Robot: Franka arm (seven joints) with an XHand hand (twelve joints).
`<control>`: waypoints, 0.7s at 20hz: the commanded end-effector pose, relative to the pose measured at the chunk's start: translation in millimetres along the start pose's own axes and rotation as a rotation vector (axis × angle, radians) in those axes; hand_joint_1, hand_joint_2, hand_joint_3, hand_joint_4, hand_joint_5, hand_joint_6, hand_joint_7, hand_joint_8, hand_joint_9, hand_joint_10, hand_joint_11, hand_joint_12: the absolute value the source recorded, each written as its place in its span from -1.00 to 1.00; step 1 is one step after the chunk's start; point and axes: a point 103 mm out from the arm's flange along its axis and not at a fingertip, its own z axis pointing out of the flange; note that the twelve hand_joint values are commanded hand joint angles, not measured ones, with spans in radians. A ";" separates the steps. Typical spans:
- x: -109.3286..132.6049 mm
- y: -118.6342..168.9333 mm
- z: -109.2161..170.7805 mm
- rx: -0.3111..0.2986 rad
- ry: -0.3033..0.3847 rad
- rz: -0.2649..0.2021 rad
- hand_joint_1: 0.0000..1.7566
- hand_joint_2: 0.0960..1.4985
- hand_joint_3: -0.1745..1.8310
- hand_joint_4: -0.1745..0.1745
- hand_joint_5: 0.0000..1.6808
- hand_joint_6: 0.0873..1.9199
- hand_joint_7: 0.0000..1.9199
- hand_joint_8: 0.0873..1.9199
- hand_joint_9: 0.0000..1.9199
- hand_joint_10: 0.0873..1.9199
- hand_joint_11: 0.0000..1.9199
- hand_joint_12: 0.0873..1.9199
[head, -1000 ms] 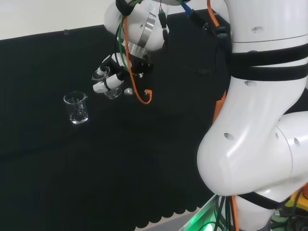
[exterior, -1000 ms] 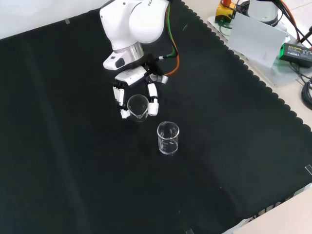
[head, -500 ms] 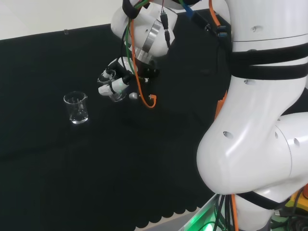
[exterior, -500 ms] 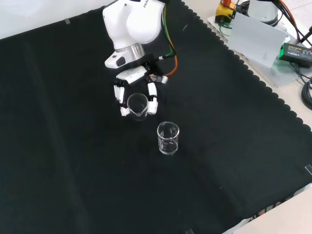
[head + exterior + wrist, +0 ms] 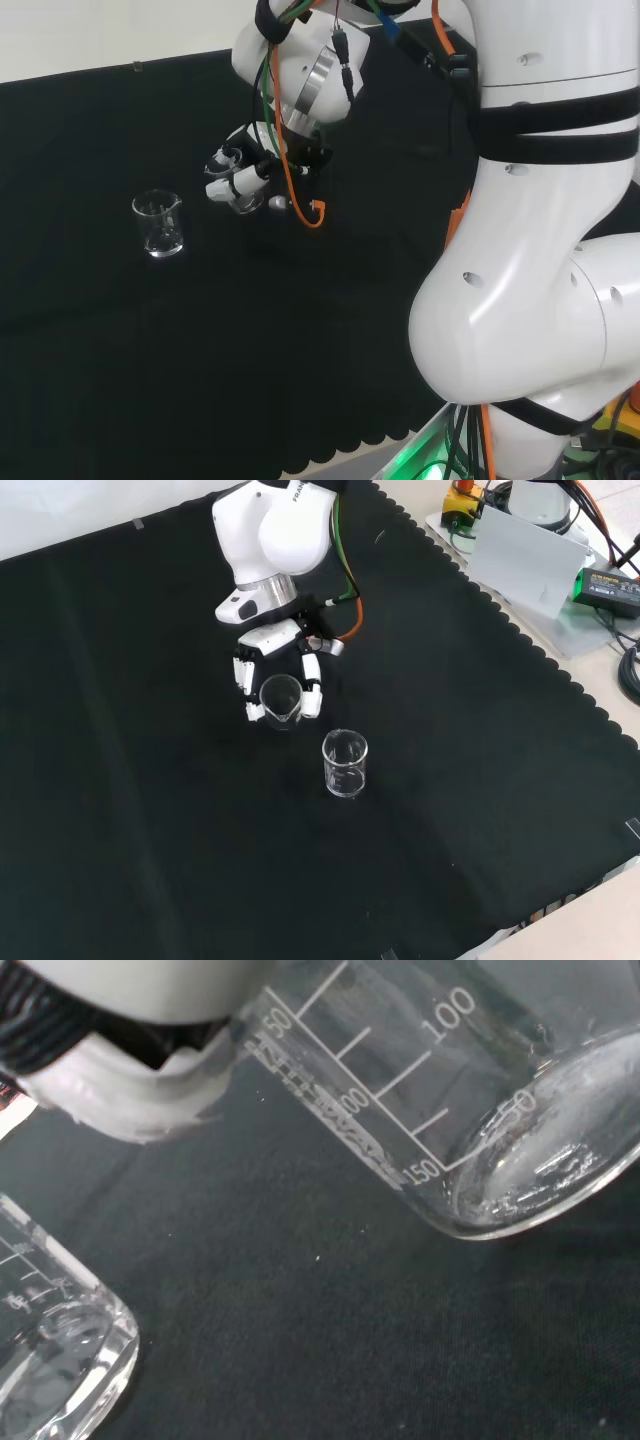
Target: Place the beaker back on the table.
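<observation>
Two beakers show in the front view: the hand has its fingers curled round one beaker, keeping it mouth-up above the surface for setting down, while a second beaker stands at its 4 o'clock.

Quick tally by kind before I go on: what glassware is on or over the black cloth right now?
Clear glass beaker held in the robot hand: 1
Clear glass beaker standing free on the black cloth: 1
Total: 2 beakers
</observation>
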 end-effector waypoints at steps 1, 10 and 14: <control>-1.0 0.7 2.0 -0.003 0.001 -0.004 0.29 -0.14 -0.32 1.00 0.65 -0.67 0.75 -1.00 0.67 -1.00 0.27 -0.21; 7.3 8.0 15.5 0.006 0.006 -0.009 0.29 -0.13 -0.33 1.00 0.65 -0.67 0.74 -1.00 0.67 -1.00 0.26 -0.21; 6.2 7.6 16.9 0.007 0.012 -0.006 0.29 -0.13 -0.33 1.00 0.65 -0.67 0.73 -1.00 0.67 -1.00 0.25 -0.20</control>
